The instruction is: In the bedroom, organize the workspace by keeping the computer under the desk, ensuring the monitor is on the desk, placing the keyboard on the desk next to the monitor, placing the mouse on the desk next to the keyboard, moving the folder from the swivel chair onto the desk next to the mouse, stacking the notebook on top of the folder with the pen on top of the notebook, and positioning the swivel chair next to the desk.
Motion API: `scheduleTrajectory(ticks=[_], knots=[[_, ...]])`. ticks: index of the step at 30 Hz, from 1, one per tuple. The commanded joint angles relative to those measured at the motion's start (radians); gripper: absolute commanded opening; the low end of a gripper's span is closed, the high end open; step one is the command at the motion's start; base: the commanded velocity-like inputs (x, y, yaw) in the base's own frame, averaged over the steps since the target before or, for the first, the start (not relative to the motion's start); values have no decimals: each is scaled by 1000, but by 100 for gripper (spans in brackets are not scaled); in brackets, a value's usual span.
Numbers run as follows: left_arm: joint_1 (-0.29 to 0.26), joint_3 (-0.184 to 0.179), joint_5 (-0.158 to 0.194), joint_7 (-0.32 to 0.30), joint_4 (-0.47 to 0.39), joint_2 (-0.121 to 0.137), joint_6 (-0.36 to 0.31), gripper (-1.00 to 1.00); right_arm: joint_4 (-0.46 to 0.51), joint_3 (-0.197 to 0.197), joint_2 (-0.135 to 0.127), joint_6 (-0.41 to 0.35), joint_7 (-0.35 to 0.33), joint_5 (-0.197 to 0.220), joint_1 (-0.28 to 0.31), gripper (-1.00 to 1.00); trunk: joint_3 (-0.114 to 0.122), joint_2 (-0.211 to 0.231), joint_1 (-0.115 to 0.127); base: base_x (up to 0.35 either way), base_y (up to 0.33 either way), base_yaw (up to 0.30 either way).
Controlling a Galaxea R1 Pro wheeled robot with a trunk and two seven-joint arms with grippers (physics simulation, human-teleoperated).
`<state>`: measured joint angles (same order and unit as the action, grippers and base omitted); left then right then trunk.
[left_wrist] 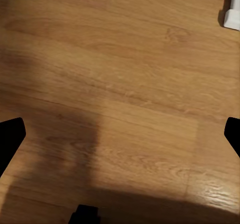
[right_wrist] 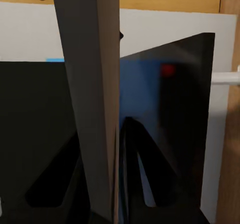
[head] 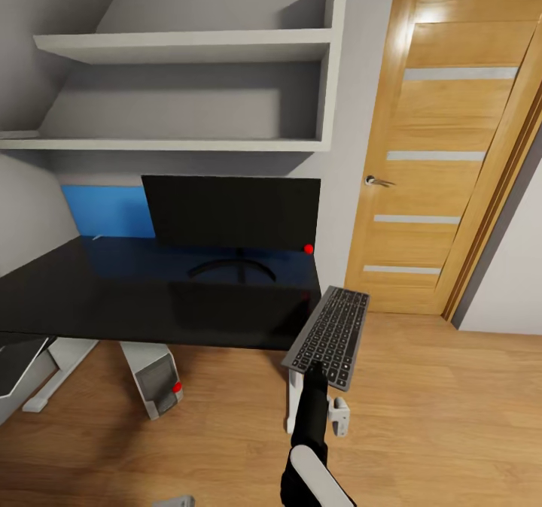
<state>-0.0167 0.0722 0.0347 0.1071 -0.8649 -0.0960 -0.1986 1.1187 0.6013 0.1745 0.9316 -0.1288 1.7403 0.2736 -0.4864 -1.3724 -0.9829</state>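
The black monitor point(head: 229, 217) stands on the glossy black desk point(head: 113, 296), a red dot at its lower right corner. Under the desk sits the white computer point(head: 158, 383). My right gripper point(head: 316, 370) is shut on the near end of the black keyboard point(head: 331, 330), which hangs in the air just off the desk's right edge, pointing away from me. In the right wrist view the keyboard point(right_wrist: 95, 109) shows edge-on between the dark fingers point(right_wrist: 50, 184), with the monitor point(right_wrist: 175, 109) beyond. My left gripper point(left_wrist: 120, 134) is open over bare wooden floor.
A wooden door point(head: 444, 153) stands to the right of the desk. White wall shelves point(head: 188, 48) hang above the monitor, and a blue wall panel point(head: 109, 210) sits behind the desk. White desk legs point(head: 68, 364) reach the floor at left and below the keyboard.
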Motion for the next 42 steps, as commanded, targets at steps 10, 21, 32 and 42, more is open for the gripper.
scheduleTrajectory(ticks=[10,21,32,42], knots=[[0,4,2,-2,-1,4,-5,100,4,19,0,4,-15,13,1,-100,-1,-1,0,0,48,0],[-1,2,2,-2,1,3,-5,100,4,24,0,4,-16,12,1,-100,-1,-1,0,0,80,0],[-1,1,1,-1,3,2,-5,100,-2,21,0,6,-15,10,1,-100,-1,-1,0,33,33,0],[-1,3,1,-2,3,3,-5,100,-2,21,0,5,-15,10,1,-100,-1,-1,0,36,67,0]])
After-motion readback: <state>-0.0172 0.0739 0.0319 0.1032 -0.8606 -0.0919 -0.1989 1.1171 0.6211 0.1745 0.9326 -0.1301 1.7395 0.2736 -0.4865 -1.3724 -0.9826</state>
